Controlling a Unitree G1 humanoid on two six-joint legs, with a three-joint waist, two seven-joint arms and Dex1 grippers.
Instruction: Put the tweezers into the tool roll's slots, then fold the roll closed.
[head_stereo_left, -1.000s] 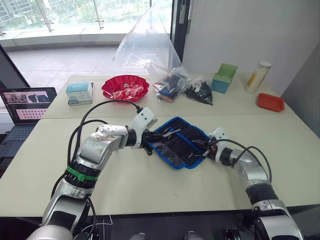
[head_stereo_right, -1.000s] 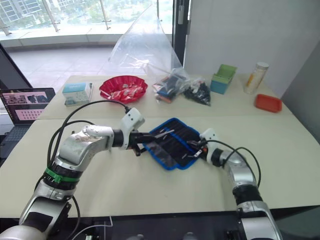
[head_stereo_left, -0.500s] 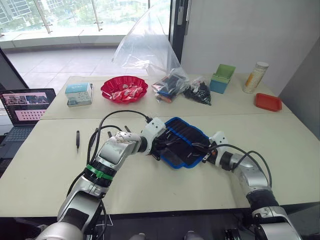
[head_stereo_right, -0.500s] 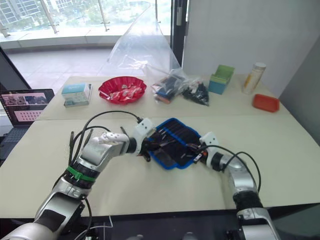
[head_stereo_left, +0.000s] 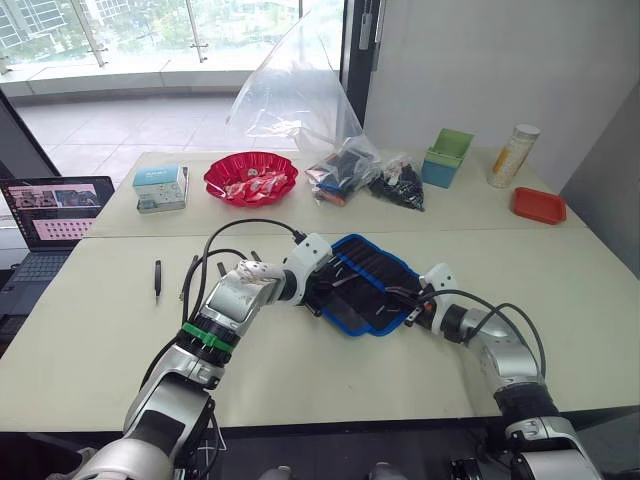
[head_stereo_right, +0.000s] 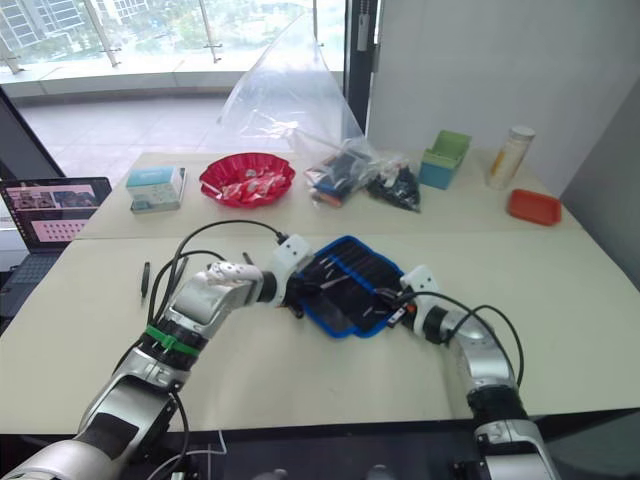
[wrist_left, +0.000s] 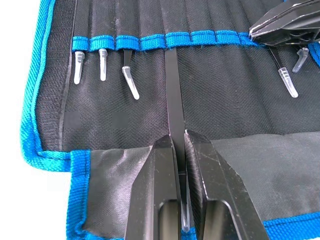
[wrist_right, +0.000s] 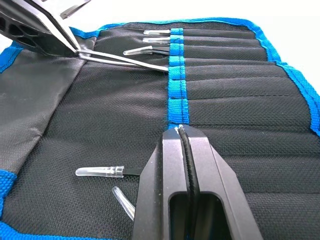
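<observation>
The tool roll (head_stereo_left: 368, 283) lies open on the bench (head_stereo_left: 300, 370), at the middle, between the two arms. In its slots (wrist_left: 200, 40) sit several tweezers with clear tip caps: three at one end and two at the other. The left gripper (wrist_left: 178, 142), at 9 o'clock of the roll, has its jaws closed on one pair of tweezers (wrist_left: 173, 95), whose far end is in a middle slot. The right gripper (wrist_right: 182, 135), at 3 o'clock, has its jaws closed on a thin black strip at the blue band. Behind the roll, at 12 o'clock, a red bowl (head_stereo_left: 250, 177) holds wrapped sweets and a green bin (head_stereo_left: 446, 156) stands near. Compared with a second ago, the left gripper has moved further over the roll, and loose tweezers (head_stereo_left: 157, 279) now show on the bench at 9 o'clock.
</observation>
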